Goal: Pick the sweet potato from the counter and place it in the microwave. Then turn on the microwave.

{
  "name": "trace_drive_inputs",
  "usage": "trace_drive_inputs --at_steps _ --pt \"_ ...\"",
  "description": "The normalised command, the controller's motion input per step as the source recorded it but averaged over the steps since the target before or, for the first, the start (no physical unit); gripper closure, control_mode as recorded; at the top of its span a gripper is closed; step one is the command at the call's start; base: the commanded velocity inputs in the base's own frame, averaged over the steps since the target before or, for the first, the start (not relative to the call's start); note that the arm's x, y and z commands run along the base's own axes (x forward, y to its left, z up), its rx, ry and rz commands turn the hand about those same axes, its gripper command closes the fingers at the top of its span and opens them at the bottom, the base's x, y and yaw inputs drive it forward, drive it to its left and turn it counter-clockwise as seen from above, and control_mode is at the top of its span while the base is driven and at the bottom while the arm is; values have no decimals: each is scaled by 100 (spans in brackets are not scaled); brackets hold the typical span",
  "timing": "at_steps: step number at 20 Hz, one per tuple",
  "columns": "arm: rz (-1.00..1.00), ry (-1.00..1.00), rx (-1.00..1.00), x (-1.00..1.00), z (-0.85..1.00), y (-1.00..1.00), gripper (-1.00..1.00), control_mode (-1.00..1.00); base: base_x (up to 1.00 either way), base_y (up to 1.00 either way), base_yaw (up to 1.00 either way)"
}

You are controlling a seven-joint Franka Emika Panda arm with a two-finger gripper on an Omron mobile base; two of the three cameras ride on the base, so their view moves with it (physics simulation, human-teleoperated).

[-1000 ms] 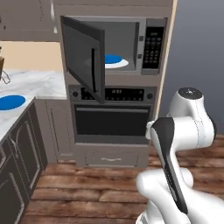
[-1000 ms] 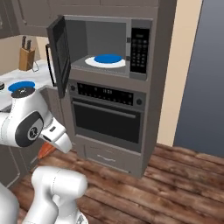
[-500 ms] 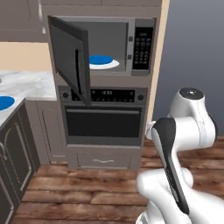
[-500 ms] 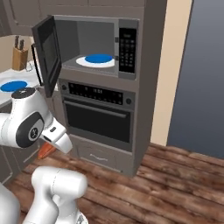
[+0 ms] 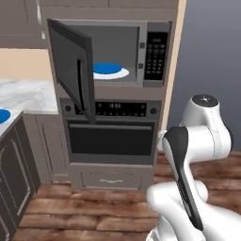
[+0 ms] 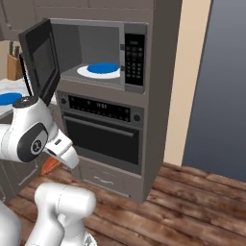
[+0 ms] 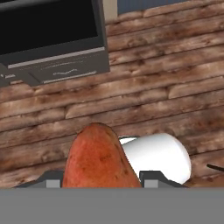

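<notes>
Hand view: the hand point(image 7: 101, 186) grips the sweet potato point(image 7: 98, 162) over the wood floor point(image 7: 166, 83), seemingly low beside the arm. At 12 o'clock, the microwave point(image 6: 98, 55) stands open.

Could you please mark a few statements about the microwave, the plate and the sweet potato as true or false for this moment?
1. The microwave door stands open. True.
2. The sweet potato lies on the turntable inside the microwave. False: it sits between the fingers of the gripper, low down over the wooden floor.
3. A blue plate rests inside the microwave. True.
4. The keypad is on the left side of the microwave. False: it is on the right side.
5. The oven is built in below the microwave. True.
6. The oven door hangs open. False: it is closed.
</notes>
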Motion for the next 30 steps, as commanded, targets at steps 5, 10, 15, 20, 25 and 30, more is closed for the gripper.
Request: trace_drive_inputs --at_steps 5,10,15,20,25,30 --pt "0 0 0 0 0 0 100 100 45 -22 2" --pt "0 0 0 0 0 0 100 100 46 -20 3" --pt "0 0 0 0 0 0 100 100 43 -18 2" --pt "0 0 0 0 0 0 100 100 42 -13 0" --pt "0 0 0 0 0 0 100 100 39 0 0" --pt "0 0 0 0 0 0 100 100 32 18 -1"
